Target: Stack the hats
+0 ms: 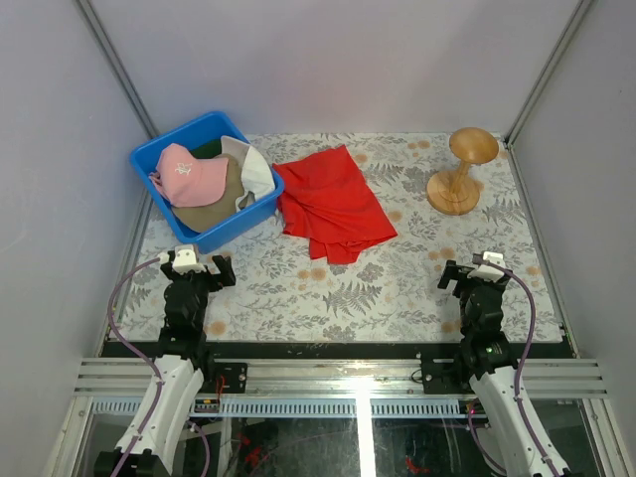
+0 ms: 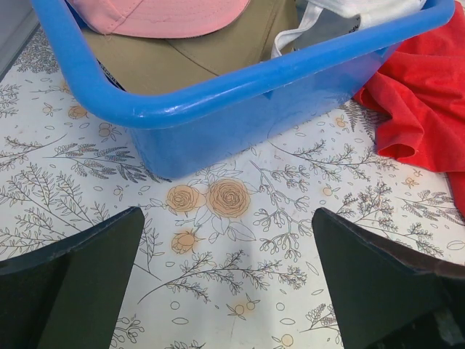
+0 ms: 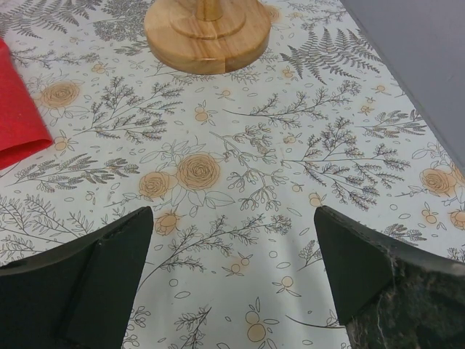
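The hats lie piled in a blue bin [image 1: 151,171] at the back left. The pink cap [image 1: 189,174] is on top, a tan cap [image 1: 214,207] under it, a white cap [image 1: 255,171] at the bin's right side and a dark green cap [image 1: 207,149] just showing at the back. In the left wrist view the pink cap [image 2: 156,16], tan cap [image 2: 196,54] and white cap [image 2: 349,9] show over the bin's rim [image 2: 240,80]. My left gripper [image 1: 199,263] is open and empty, near the bin's front corner. My right gripper [image 1: 477,273] is open and empty at the front right.
A red cloth [image 1: 333,204] lies crumpled right of the bin and shows in both wrist views [image 2: 421,94] [image 3: 18,116]. A wooden mushroom-shaped stand [image 1: 462,169] stands at the back right, its base [image 3: 207,29] ahead of my right gripper. Walls close in on three sides.
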`<state>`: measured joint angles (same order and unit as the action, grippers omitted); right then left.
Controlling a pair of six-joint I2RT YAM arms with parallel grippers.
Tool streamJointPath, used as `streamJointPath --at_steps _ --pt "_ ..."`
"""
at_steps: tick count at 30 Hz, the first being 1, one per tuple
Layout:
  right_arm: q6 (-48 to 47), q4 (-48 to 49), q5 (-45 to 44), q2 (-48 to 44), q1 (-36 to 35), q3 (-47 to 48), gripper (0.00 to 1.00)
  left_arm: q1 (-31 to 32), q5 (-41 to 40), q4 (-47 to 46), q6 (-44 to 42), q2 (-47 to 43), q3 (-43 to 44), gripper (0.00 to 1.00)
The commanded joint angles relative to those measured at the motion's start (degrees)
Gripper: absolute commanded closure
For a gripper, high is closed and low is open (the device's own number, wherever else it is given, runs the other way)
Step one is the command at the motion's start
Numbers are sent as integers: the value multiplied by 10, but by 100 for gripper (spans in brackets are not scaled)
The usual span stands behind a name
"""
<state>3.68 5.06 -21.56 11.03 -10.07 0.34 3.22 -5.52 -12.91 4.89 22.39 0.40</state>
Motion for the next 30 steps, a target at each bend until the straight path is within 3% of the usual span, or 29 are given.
streamJointPath --at_steps 1,10,17,20,25,28,30 --pt "3 27 -7 0 -1 -23 1 1 -9 -25 -1 -2 -19 0" --pt "-11 52 30 17 -1 -31 1 1 -24 -33 1 -4 -23 0" --pt "-21 6 59 44 -1 30 1 1 -129 59 54 -13 60 0" --pt "64 -36 17 59 -1 89 1 1 -166 125 114 -10 121 0" --pt "114 -113 47 95 -1 205 1 1 18 236 31 13 264 0" --pt "157 -197 57 142 -1 309 1 2 -11 271 109 12 336 0" --pt "154 -197 86 180 -1 351 1 1 -47 298 164 4 369 0"
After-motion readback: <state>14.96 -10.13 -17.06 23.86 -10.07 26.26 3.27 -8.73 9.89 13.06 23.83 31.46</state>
